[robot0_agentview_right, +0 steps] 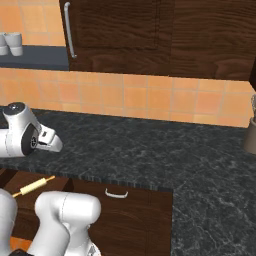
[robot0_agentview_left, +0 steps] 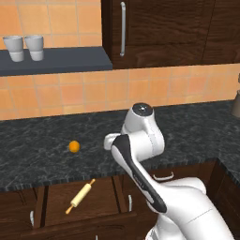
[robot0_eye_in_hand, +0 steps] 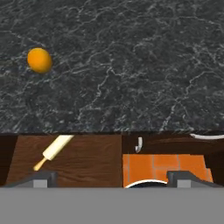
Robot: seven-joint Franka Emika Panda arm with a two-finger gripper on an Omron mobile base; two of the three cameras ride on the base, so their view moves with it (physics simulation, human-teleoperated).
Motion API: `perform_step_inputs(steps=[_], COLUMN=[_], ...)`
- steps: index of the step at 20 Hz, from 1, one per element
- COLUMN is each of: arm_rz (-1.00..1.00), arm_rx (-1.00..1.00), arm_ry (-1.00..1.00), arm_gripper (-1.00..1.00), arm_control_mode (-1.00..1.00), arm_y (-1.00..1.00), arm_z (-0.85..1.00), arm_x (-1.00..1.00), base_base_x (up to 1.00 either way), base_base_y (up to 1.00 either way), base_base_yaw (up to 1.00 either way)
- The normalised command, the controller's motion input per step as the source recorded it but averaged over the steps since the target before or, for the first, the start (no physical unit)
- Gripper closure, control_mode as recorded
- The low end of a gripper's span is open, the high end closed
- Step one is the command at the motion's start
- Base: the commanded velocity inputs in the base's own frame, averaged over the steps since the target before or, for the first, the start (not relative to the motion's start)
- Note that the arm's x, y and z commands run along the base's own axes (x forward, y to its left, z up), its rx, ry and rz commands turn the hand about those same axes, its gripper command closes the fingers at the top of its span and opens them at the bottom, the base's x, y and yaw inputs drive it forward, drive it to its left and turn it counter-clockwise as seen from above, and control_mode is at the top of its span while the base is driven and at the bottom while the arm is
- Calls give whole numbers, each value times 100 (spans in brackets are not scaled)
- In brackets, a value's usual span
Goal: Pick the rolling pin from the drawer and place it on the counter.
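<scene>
Rolling pin flat in the open drawer, left of the empty, spread pincer.

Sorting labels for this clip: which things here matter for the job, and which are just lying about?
Job: rolling pin, lying in the open drawer; counter; pincer, wide apart over the counter edge.

Lying about: orange ball on the counter; two cups on the shelf.

A kitchen: marbled counter, orange tiled wall, dark cabinets.
</scene>
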Motion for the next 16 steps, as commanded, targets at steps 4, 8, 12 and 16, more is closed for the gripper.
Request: perform_step_inputs(steps=[4,8,12,16], arm_rz=[-7,-3,0,0], arm_rx=[11,8,1,0], arm_ry=[9,12,13,16], arm_gripper=[-100,-100,-100,-100], arm_control_mode=[-100,-100,-100,-100], arm_y=[49,43,43,35], arm_z=[-45,-43,-55,-62], arm_x=[-5,-7,-14,-15], base_base_x=[0,0,0,0], base_base_y=[0,0,0,0], base_base_yaw=[0,0,0,0])
